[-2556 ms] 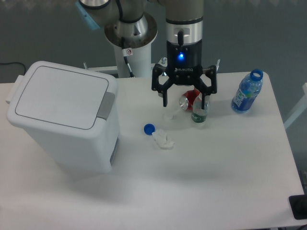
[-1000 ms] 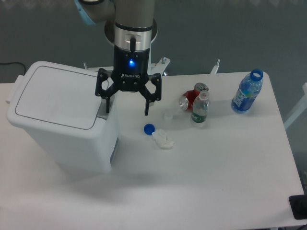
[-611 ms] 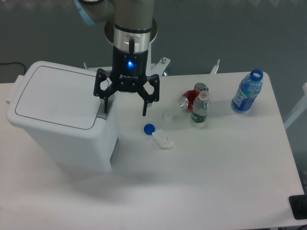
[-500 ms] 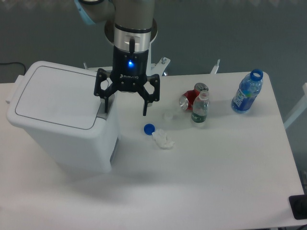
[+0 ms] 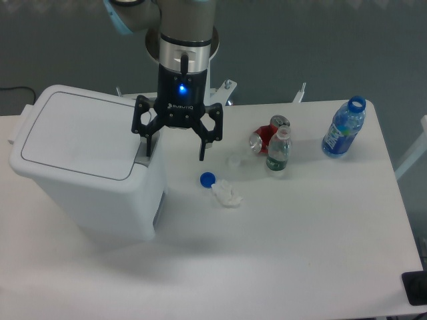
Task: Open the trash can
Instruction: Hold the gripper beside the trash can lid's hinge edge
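Item one, the trash can (image 5: 87,167): we record it at the left end of the table (image 5: 300,253), white, lid (image 5: 83,133) lying flat and closed. Its grey push tab (image 5: 142,152) sits at the lid's right edge, facing the middle of the table. We judge the task not yet accomplished; the lid shows no lift.

Item two, the pincer (image 5: 176,147): we note it pointing down with jaws spread wide and holding nothing. One finger (image 5: 147,141) hangs over the grey tab; whether it touches we cannot tell. The other finger hangs over bare table just beside the can. We judge the approach done and the press on the tab left to do.

Item three, surroundings: a blue cap (image 5: 207,178) and a crumpled white scrap (image 5: 227,194) lie near the can's right side. A red can (image 5: 265,138) on its side and a small clear bottle (image 5: 278,152) stand together further right, and a blue bottle (image 5: 343,128), capped, near the far right edge. We find none of these between pincer and tab; nothing appears to block the lid's swing.
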